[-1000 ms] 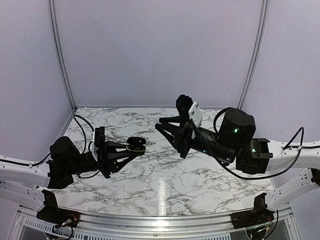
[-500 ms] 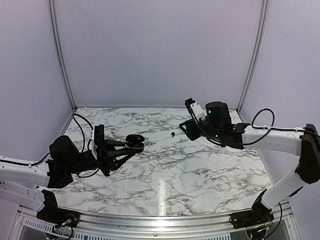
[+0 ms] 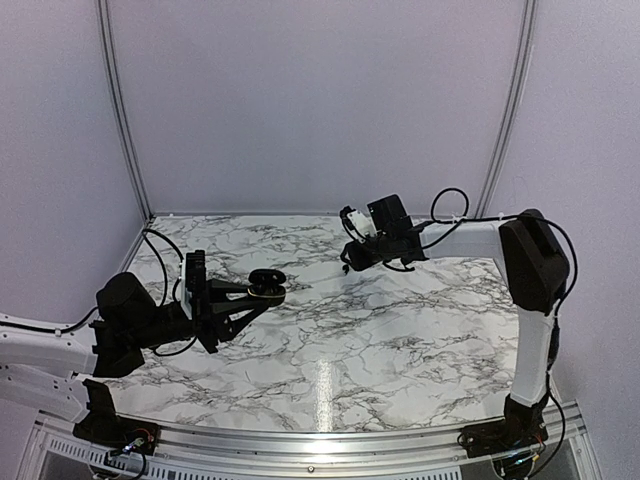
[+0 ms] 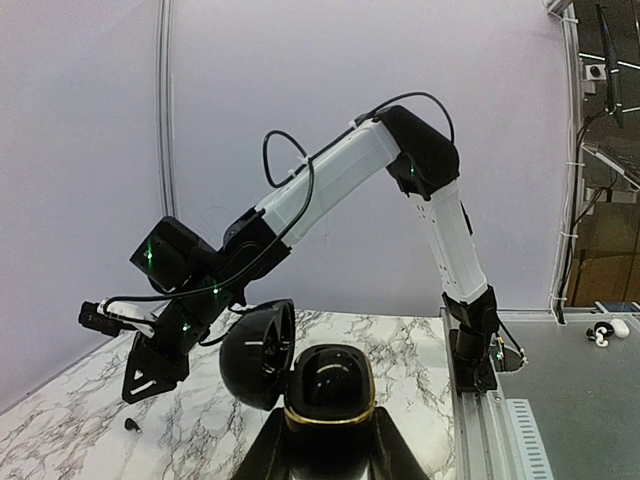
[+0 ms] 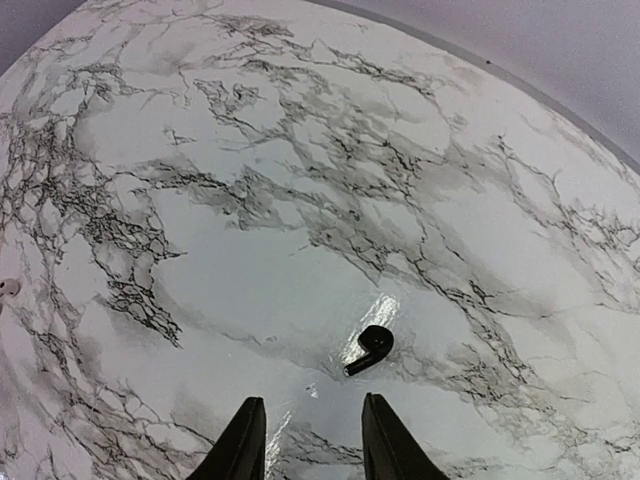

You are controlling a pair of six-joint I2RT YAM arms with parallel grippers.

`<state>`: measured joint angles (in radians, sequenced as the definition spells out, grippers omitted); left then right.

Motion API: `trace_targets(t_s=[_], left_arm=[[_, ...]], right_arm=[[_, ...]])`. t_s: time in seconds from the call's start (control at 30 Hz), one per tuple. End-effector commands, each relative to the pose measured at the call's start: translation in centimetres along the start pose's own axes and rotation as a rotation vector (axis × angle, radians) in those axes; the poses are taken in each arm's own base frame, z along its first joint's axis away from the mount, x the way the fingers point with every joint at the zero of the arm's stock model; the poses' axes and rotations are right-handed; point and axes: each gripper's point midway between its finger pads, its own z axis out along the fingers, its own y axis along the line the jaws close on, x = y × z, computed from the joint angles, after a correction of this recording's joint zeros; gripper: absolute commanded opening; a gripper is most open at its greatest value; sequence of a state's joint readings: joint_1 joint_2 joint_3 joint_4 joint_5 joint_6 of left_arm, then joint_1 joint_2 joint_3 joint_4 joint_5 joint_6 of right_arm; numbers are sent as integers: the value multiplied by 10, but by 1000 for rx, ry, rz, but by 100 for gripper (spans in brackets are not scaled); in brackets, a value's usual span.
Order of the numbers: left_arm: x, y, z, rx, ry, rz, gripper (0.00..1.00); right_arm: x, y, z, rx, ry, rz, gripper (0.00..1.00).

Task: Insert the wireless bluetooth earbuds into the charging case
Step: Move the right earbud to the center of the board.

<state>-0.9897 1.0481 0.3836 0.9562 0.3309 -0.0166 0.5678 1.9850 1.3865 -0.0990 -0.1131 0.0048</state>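
The charging case [image 4: 325, 385] is black and rounded with a gold rim. Its hinged lid [image 4: 258, 352] stands open to the left. My left gripper [image 4: 328, 445] is shut on it and holds it above the marble table [image 3: 330, 350], left of centre [image 3: 266, 283]. I cannot make out what is inside the case. One tiny black earbud [image 5: 370, 348] with a short stem lies on the marble. My right gripper [image 5: 312, 405] hovers just short of the earbud, jaws open and empty, with the earbud a little beyond the right fingertip. The left wrist view also shows the earbud [image 4: 130, 424] below the right gripper [image 4: 150, 365].
My right arm [image 3: 470, 235] stretches across the back of the table towards the middle. White walls and metal posts [image 3: 120, 110] close in the back and sides. A metal rail [image 4: 480, 440] runs along the table's edge. A small pale thing [image 5: 5, 288] shows at the left border.
My right arm has swung out and reached back-left until its gripper is over the earbud, and its jaws have opened. The left gripper still holds the open case in nearly the same place.
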Motion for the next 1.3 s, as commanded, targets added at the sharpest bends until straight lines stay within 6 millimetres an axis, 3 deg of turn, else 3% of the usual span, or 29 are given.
trace_targets(t_s=[0.0, 0.17, 0.7, 0.93, 1.27], left_arm=[[-5, 1, -3, -8, -18, 17, 0], [-6, 1, -3, -7, -21, 19, 0], [-5, 1, -2, -7, -18, 18, 0], [-5, 2, 0, -4, -15, 17, 0], [-6, 1, 1, 2, -16, 17, 0]], right_arm=[[6, -10, 21, -13, 59, -13, 34], [10, -16, 41, -31, 85, -7, 34], [25, -35, 75, -23, 148, -6, 31], [34, -34, 74, -32, 168, -1, 26], [58, -15, 54, -116, 195, 29, 18]])
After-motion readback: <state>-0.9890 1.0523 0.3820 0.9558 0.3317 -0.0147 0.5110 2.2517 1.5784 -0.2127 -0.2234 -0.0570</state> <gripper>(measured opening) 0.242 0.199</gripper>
